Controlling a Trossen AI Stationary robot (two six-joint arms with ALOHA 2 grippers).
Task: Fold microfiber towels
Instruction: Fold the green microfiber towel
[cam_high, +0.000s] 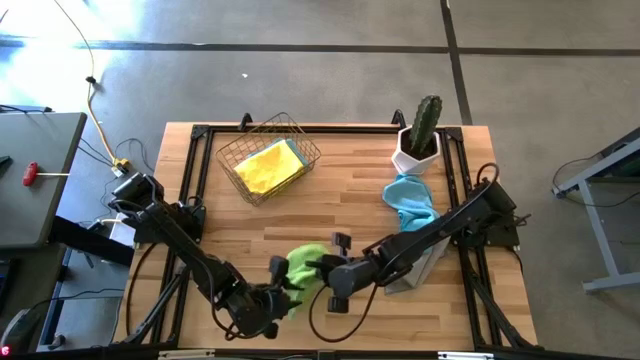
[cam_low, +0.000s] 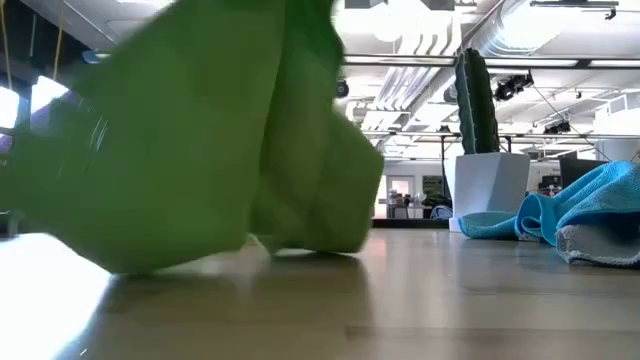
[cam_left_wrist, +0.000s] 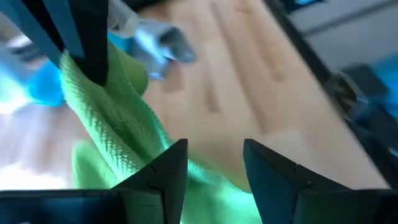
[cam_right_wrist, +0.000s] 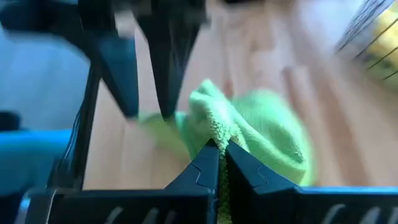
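Wood planks make up the tabletop (cam_high: 350, 190), and in the high view a lime green towel (cam_high: 305, 265) hangs bunched at the lower centre of the frame, between the two grippers. The right gripper (cam_right_wrist: 221, 152) has its jaws pressed together on a raised ridge of that cloth, as its wrist view shows plainly. The left gripper (cam_left_wrist: 214, 168) sits at the towel's lower left edge with its jaws spread, the green cloth hanging under and beside them but not clearly pinched. Toward the upper left of the high view a yellow towel (cam_high: 268, 167) rests in the wire basket (cam_high: 232, 160); toward the right a light blue towel (cam_high: 410, 200) lies crumpled just below the potted cactus (cam_high: 422, 130), with a grey towel (cam_high: 425, 268) under the right arm. To fold well, the pinched edge probably wants holding up only enough to clear the bunching, while the left gripper takes a matching corner, so the cloth spreads flat before it is doubled over; pulling from one point risks dragging the whole towel
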